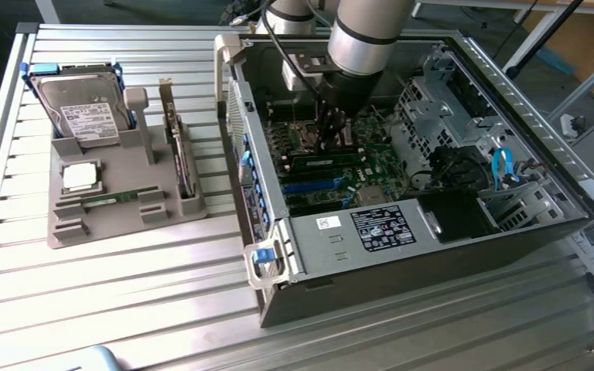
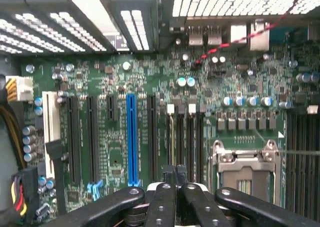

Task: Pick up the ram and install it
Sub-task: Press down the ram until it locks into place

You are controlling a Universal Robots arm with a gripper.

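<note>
Inside the open computer case point(image 1: 380, 263), the gripper point(image 1: 328, 135) hangs down from the arm, close over the green motherboard point(image 1: 374, 166). Its jaws are pressed tight together, and nothing can be seen between them. In the wrist view the gripper point(image 2: 175, 176) points at the board near the thin black slots, with the long blue slot point(image 2: 132, 137) on one side and the silver processor socket point(image 2: 245, 167) on the other.

The ram point(image 1: 106, 199) looks to be the thin green stick standing on its long edge in the gray tray point(image 1: 121, 220), well apart from the gripper, on the exterior view's left. So the ram seems not yet picked up. The tray has little walls and grooves, likely so each part sits in its own spot and does not slide. The hard drive point(image 1: 86, 108) leans upright at the back of it, the expansion card point(image 1: 179, 154) stands on its edge, and the square processor chip point(image 1: 80, 176) lies flat near the ram.

The case lies on its side with its cover off — that way the arm can reach straight down to the board.

Tray and case both rest on a table point(image 1: 121, 294) made of long silver metal strips with grooves between them. Past the table, on the exterior view's right, are metal bars and other gear — it looks like a workshop.
</note>
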